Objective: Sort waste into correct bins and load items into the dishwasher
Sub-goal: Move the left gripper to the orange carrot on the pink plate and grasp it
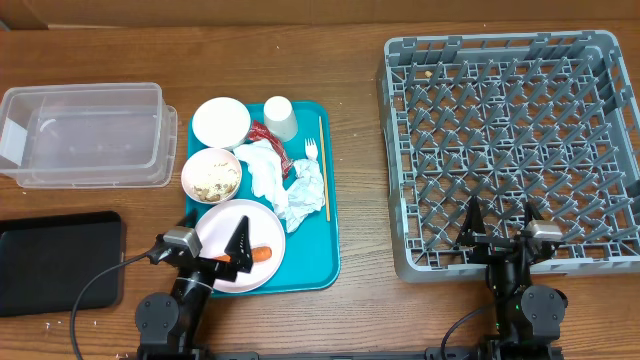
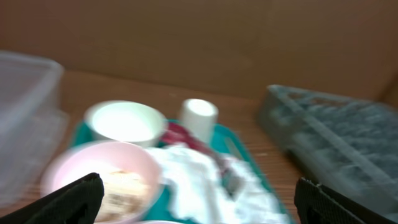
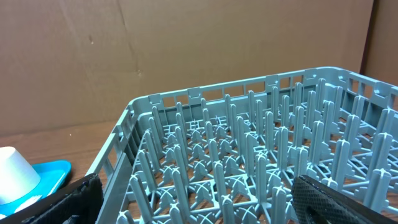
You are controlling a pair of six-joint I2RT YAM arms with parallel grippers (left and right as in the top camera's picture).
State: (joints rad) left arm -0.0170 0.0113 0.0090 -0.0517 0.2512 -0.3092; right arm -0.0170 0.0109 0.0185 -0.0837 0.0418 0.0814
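On the teal tray (image 1: pixel 330 250) lie a pale plate (image 1: pixel 225 262) with an orange scrap (image 1: pixel 262 253), a bowl of rice (image 1: pixel 211 175), an empty bowl (image 1: pixel 221 122), a cup (image 1: pixel 281 118), a red wrapper (image 1: pixel 262 133), crumpled napkins (image 1: pixel 285 180), a fork (image 1: pixel 312 152) and a wooden stick (image 1: pixel 323 165). My left gripper (image 1: pixel 205 248) hangs open over the plate's near side; its blurred wrist view shows the rice bowl (image 2: pixel 106 177) and napkins (image 2: pixel 199 174) ahead. My right gripper (image 1: pixel 500 225) stands open and empty above the near edge of the grey dish rack (image 1: pixel 510 150).
A clear plastic tub (image 1: pixel 85 135) sits at the far left and a flat black tray (image 1: pixel 55 260) lies in front of it. The rack's upright pegs (image 3: pixel 249 155) fill the right wrist view. Brown cardboard walls close off the back.
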